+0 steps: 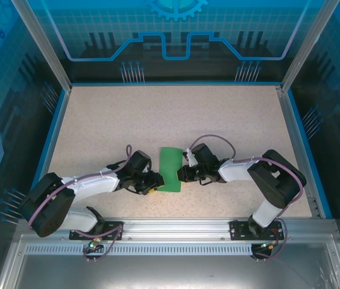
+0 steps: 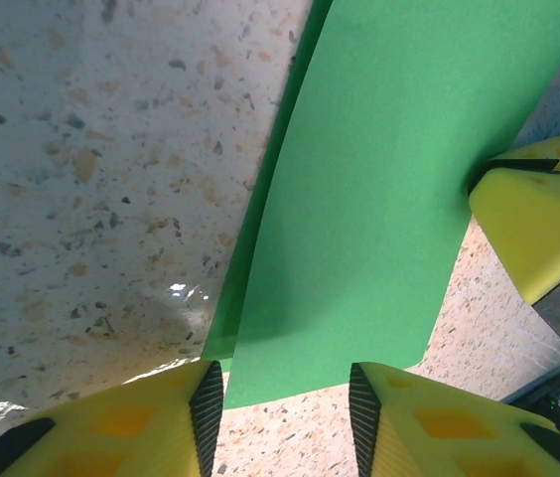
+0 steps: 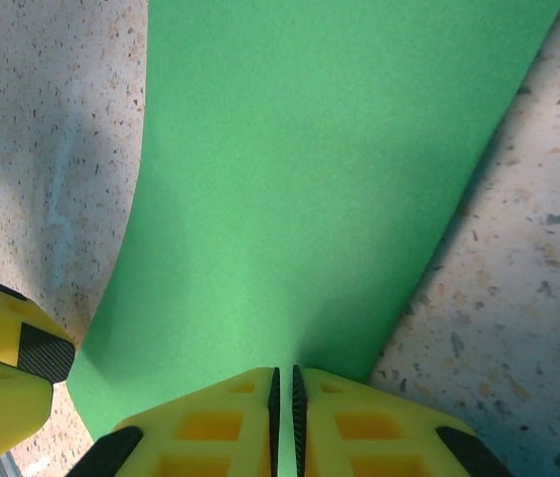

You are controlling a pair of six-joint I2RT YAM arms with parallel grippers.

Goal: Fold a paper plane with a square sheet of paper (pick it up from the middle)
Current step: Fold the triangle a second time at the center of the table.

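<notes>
Both arms reach low across the bench (image 1: 158, 114), wrists bent inward. The right tool (image 3: 283, 393) is over the green paper (image 1: 171, 170); the left tool (image 2: 285, 402) straddles its edge, jaws parted.

Light: bright, even, from overhead.
Top view: table (image 1: 158, 120) uniformly lit and sharp; arms (image 1: 91, 183) cast short, soft shadows; walls (image 1: 13, 90) tinted blue, with faint reflections.
Left wrist view: small white glint on the table near the sheet of paper (image 2: 379, 199); soft shadow under the sheet's raised edge; speckle mildly blurred.
Right wrist view: table shaded grey at left and lower right; paper evenly lit, slightly soft.
</notes>
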